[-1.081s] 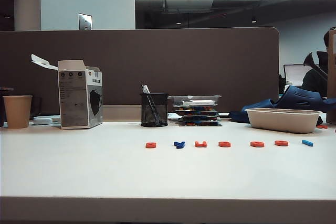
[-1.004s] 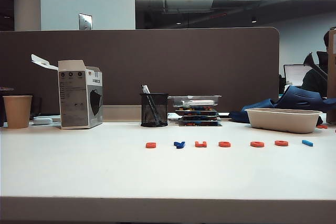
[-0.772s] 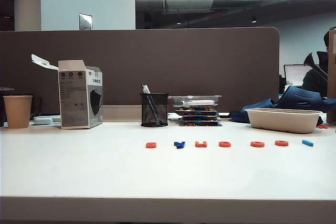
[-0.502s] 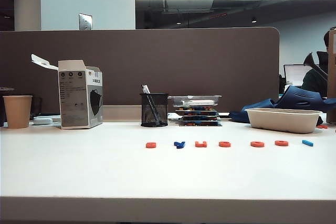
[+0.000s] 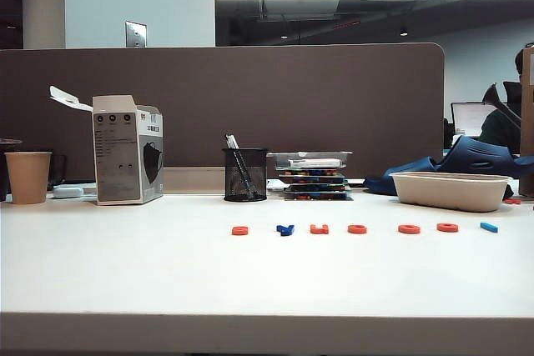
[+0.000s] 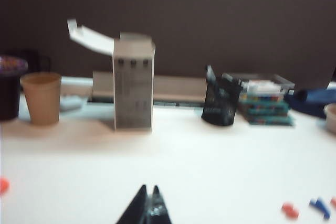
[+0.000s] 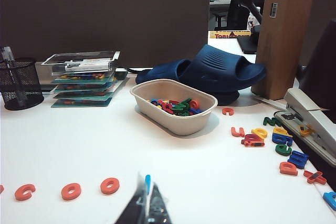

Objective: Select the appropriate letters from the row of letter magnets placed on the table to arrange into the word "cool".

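Both tools, left tool and right tool, hover closed above the white surface; the untouched row of letter magnets risks wrong picks among similar orange rings.

A tan paper cup stands at the far nine o'clock edge of the scene, beside a white carton with its top flap open. Toward twelve o'clock, a black mesh pen holder sits just beside a stack of clear trays. At two o'clock, a pale oval bowl holds mixed coloured letters, with dark blue clogs behind it. A grey stapler lies by scattered loose letters. A brown partition backs everything.
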{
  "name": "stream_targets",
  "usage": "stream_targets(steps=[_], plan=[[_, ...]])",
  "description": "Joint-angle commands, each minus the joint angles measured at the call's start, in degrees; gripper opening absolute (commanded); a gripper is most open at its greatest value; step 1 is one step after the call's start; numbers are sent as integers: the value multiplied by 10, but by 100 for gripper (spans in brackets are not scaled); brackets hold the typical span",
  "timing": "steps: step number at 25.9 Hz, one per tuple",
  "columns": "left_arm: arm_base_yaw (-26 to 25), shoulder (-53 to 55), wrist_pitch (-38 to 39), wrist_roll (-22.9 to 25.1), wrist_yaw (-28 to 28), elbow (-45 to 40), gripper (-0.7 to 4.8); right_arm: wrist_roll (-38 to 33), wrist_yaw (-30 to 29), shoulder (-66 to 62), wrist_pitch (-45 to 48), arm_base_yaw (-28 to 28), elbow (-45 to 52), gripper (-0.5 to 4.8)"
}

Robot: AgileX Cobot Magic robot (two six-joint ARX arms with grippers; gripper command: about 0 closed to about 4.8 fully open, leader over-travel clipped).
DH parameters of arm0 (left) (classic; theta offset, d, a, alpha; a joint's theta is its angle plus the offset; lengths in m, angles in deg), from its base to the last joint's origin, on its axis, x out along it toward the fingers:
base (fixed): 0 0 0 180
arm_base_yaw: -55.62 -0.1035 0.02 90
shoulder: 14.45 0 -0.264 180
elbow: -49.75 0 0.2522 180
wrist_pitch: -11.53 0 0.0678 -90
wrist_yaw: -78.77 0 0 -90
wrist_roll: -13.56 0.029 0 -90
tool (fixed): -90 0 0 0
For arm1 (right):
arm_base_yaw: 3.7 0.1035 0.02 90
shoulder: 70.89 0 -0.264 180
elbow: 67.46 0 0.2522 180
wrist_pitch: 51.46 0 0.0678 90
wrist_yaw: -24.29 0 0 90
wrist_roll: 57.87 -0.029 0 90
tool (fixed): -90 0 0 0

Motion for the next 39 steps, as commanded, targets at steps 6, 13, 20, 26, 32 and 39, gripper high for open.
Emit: stream_targets(steps=[6, 13, 20, 26, 32, 39], plan=[[-1, 18, 202, -10, 36, 181, -5, 2, 4, 4, 9, 0, 3, 9], [-1, 81, 361, -10, 99, 380, -5, 2, 5, 4, 10, -1, 3, 9], [-1, 225, 515, -8, 151, 590, -5, 2, 5, 4, 9, -1, 3, 9], [25, 392, 698, -54, 167, 807, -5, 2, 5, 4, 9, -1, 3, 9], [148, 483, 766, -127, 115, 921, -5, 2, 10, 4, 3, -1, 3, 9], [216, 569, 815, -199, 113, 959, -5, 2, 20, 4, -6, -1, 3, 9]])
